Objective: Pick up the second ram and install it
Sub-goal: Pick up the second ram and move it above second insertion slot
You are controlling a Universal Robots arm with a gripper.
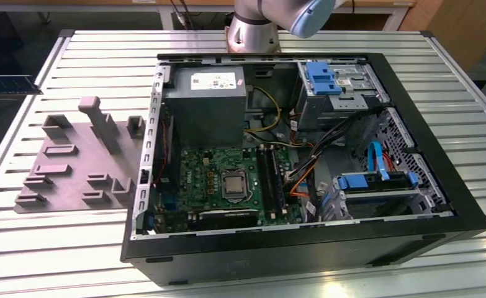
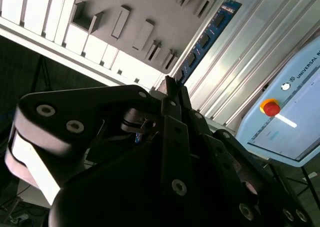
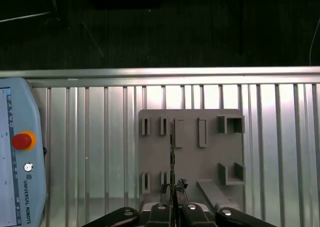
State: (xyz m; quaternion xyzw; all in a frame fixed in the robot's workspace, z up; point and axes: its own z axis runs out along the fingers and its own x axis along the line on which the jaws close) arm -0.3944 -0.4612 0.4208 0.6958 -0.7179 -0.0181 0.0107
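The claw point(image 3: 172, 189) was pressed onto the second ram point(image 3: 172, 147), pinching its two flat faces; in the first wrist view the stick showed edge-on as a thin dark line running out from between the fingertips. In the second wrist view its blue-green board with black chips reached away from the claw. How far along its length the grip sat could not be told.

Below the stick lay the grey fixture plate point(image 3: 210, 152) with its raised slots, resting on the slatted bench point(image 3: 100, 137). A teach pendant point(image 3: 17, 152) lay beside the plate. In the exterior view the open computer case point(image 1: 466, 211) stood on the same bench, its black memory slots point(image 1: 267, 171) running across the motherboard.

The stick looked light and stiff, but thin and fragile. Its smooth faces would likely let it pivot in a loose pinch. The sound hold was probably on the flat faces near the upper long edge, away from the contact edge.
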